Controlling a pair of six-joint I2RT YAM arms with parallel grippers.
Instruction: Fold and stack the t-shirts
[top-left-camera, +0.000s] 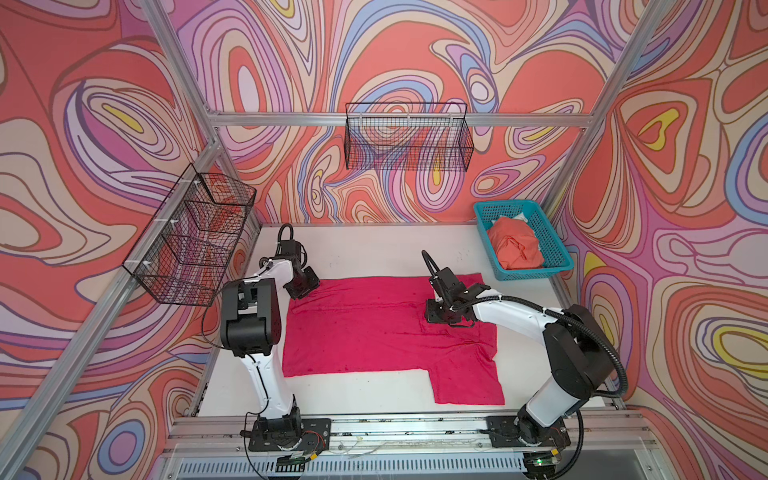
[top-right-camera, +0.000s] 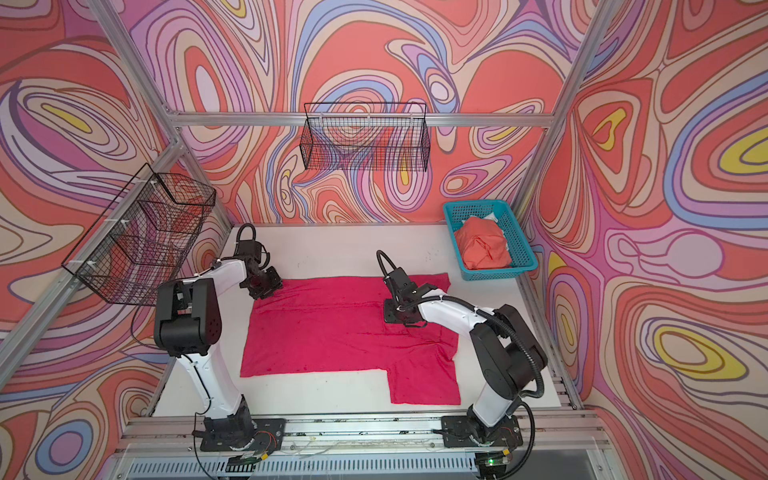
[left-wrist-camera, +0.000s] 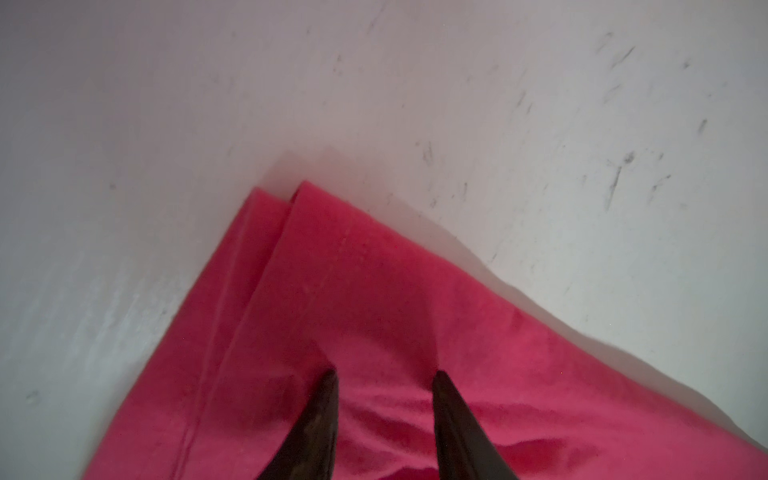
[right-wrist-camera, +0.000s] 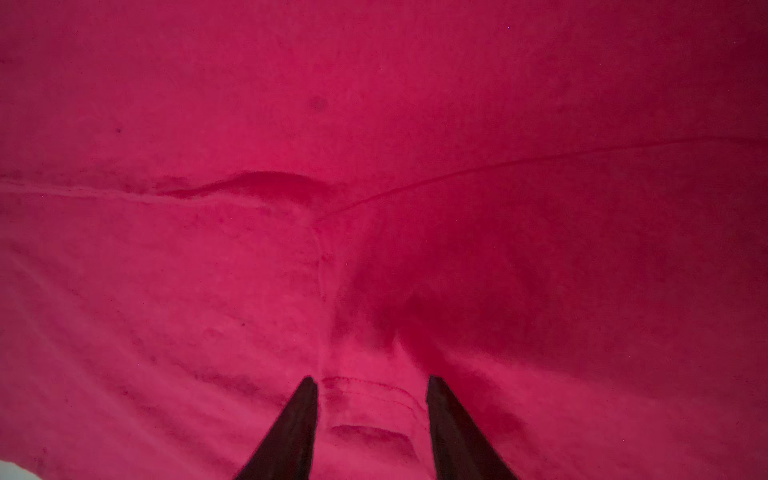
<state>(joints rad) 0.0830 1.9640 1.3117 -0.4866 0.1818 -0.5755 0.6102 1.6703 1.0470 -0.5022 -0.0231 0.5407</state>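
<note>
The magenta-pink t-shirt lies spread on the white table, with its far strip folded over and one sleeve sticking out toward the front right. My left gripper is at the shirt's far left corner, open, its tips down on rumpled cloth. My right gripper hovers low over the shirt's right part, open above a stitched hem. The orange-coral t-shirt sits crumpled in the teal basket.
The teal basket stands at the table's far right corner. Black wire baskets hang on the back wall and the left wall. Bare white table shows beyond the shirt and along the front.
</note>
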